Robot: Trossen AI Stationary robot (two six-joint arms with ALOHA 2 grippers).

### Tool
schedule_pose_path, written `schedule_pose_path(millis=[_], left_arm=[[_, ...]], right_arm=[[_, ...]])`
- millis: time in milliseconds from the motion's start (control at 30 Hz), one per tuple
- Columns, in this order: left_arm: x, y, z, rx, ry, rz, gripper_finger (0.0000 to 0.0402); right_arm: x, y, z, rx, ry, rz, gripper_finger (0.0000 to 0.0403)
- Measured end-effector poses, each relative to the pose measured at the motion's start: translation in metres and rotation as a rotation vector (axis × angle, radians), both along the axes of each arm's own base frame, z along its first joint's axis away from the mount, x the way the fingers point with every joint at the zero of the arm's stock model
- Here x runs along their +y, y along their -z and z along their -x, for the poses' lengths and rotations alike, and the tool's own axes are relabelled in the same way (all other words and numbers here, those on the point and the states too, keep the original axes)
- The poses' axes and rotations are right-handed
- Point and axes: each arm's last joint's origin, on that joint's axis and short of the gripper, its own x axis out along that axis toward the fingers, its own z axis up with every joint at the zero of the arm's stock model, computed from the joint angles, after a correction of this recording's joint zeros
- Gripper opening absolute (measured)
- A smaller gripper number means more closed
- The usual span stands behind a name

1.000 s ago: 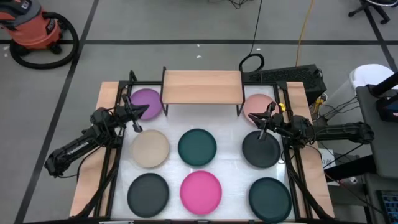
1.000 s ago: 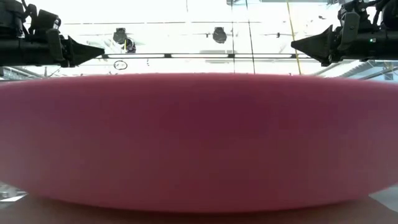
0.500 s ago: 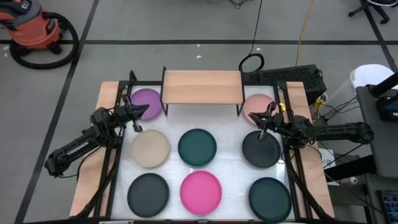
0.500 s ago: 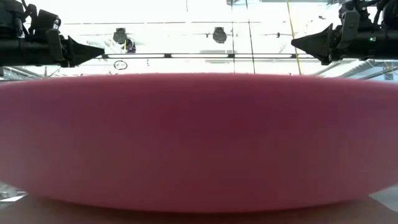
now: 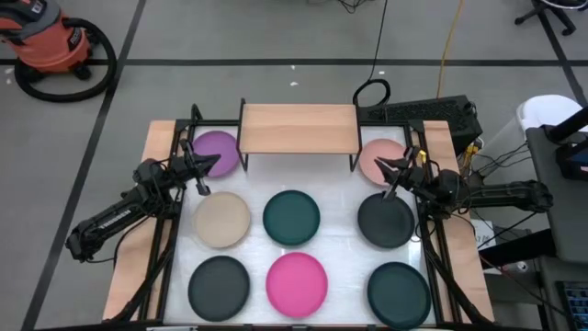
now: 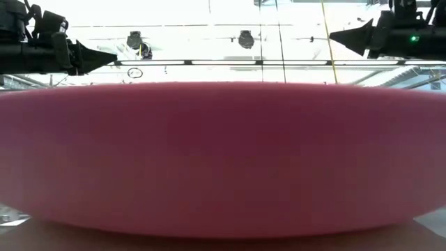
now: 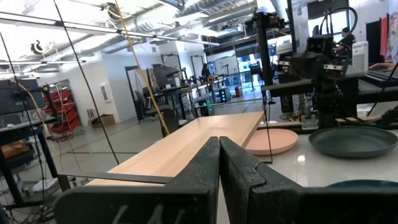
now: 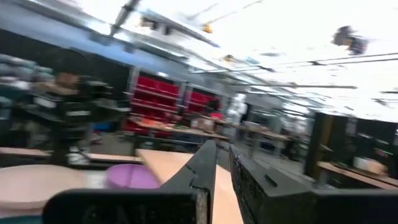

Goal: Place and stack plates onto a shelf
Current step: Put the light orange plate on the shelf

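In the high view eight plates lie flat on the white table top: purple (image 5: 217, 152), salmon pink (image 5: 379, 156), beige (image 5: 222, 219), teal (image 5: 291, 217), charcoal (image 5: 386, 222), charcoal (image 5: 219, 283), hot pink (image 5: 297, 281) and teal (image 5: 399, 291). The shelf (image 5: 298, 129) stands at the far edge between the purple and salmon plates, with nothing on its plank. My left gripper (image 5: 208, 170) hovers shut over the purple plate's middle. My right gripper (image 5: 385, 169) hovers shut over the salmon plate's middle. The hot pink plate (image 6: 223, 157) fills the low view.
Black frame rails (image 5: 167, 239) run along the table's left and right sides beside the arms. The left wrist view looks along the shelf plank (image 7: 186, 140) toward the salmon plate (image 7: 272, 140). Cables and a dark box (image 5: 432, 115) lie behind the table's far right corner.
My right gripper has risen and moved a little toward the far edge, from over the salmon plate's nearer part to its middle. It stays shut. The left arm and all plates have kept still.
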Motion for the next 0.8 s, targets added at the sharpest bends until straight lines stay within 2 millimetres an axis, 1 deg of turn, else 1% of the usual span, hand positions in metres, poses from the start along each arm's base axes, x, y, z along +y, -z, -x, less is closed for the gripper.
schedule_pose_path(millis=[167, 467, 533, 633, 733, 800], left_arm=[[0.0, 0.0, 0.0, 0.0, 0.0, 0.0, 0.0017], [0.0, 0.0, 0.0, 0.0, 0.0, 0.0, 0.0017], [0.0, 0.0, 0.0, 0.0, 0.0, 0.0, 0.0017], [0.0, 0.0, 0.0, 0.0, 0.0, 0.0, 0.0017], [0.0, 0.0, 0.0, 0.0, 0.0, 0.0, 0.0017], [0.0, 0.0, 0.0, 0.0, 0.0, 0.0, 0.0017]], right_arm=[[-0.001, 0.001, 0.0, 0.013, 0.03, 0.002, 0.0034], [-0.002, 0.005, -0.003, 0.008, -0.011, -0.11, 0.0034], [-0.002, 0.008, -0.005, 0.036, -0.02, -0.131, 0.0034], [-0.001, 0.016, -0.01, 0.124, -0.07, -0.145, 0.0034], [0.0, 0.012, -0.015, 0.131, -0.1, -0.155, 0.0034], [-0.001, 0.012, -0.018, 0.156, -0.095, -0.163, 0.0034]])
